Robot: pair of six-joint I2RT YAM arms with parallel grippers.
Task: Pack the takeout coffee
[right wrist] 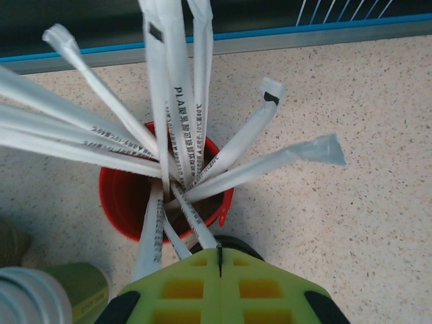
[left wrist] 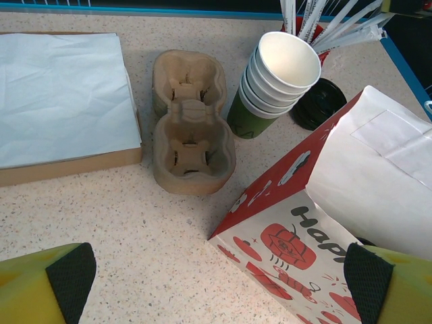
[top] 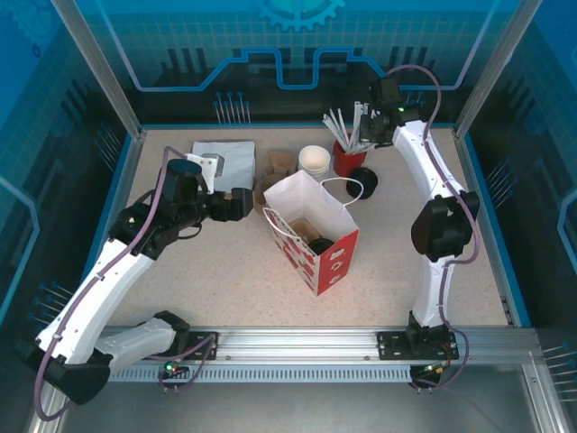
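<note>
Right hand, far right, clenching shut among the wrapped straws in the red cup, grasp unclear, left hand hovering released left of the bag seemingly holding the takeout coffee; crossing straws risking a tangled lift tipping the cup.

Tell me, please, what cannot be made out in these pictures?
Top view: the walls of the paper bag hide most of its contents.
Right wrist view: the right pincer is shut by the straws; whether it pinches one is hidden.
Left wrist view: the cup stack covers part of the black lid.
</note>
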